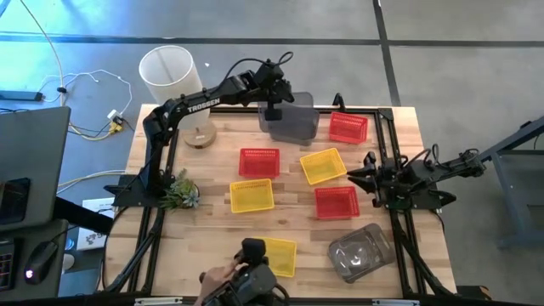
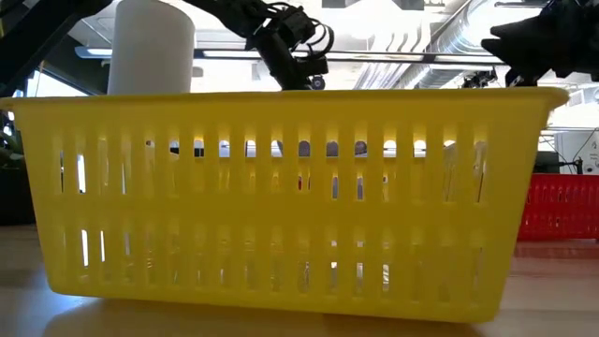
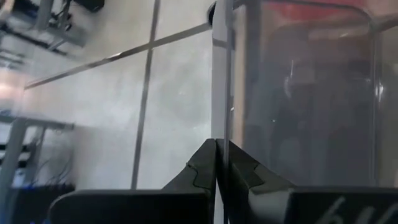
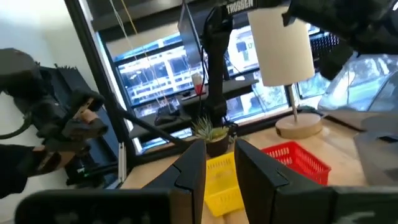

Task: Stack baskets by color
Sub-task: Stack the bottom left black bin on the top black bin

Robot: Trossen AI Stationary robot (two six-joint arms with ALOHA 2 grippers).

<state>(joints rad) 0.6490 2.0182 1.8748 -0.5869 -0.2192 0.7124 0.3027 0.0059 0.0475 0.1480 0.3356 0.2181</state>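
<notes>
My left gripper [image 1: 272, 109] reaches to the table's far middle and is shut on a smoky grey basket [image 1: 291, 119]. Three red baskets [image 1: 348, 127] [image 1: 258, 161] [image 1: 337, 202] and three yellow ones [image 1: 323, 166] [image 1: 252, 195] [image 1: 276, 255] rest on their bottoms on the wooden table. Another grey basket [image 1: 361, 252] sits at the near right. My right gripper [image 1: 367, 177] waits at the right edge, open, with nothing between its fingers [image 4: 193, 168]. My left gripper pinches the grey basket's far wall at its upper rim [image 3: 221, 134], the thin wall running edge-on between the two shut fingers, one inside and one outside. The fingers slant down from the table's left. Whether the basket's bottom rests on the table I cannot tell.
A white cylinder lamp [image 1: 170, 72] on a wooden foot [image 1: 201, 136] stands at the far left, a small plant [image 1: 178, 194] at the left edge. A person's hand [image 1: 219, 276] with a dark device is at the near edge. In the low view the near yellow basket [image 2: 281, 197] blocks most of the table.
</notes>
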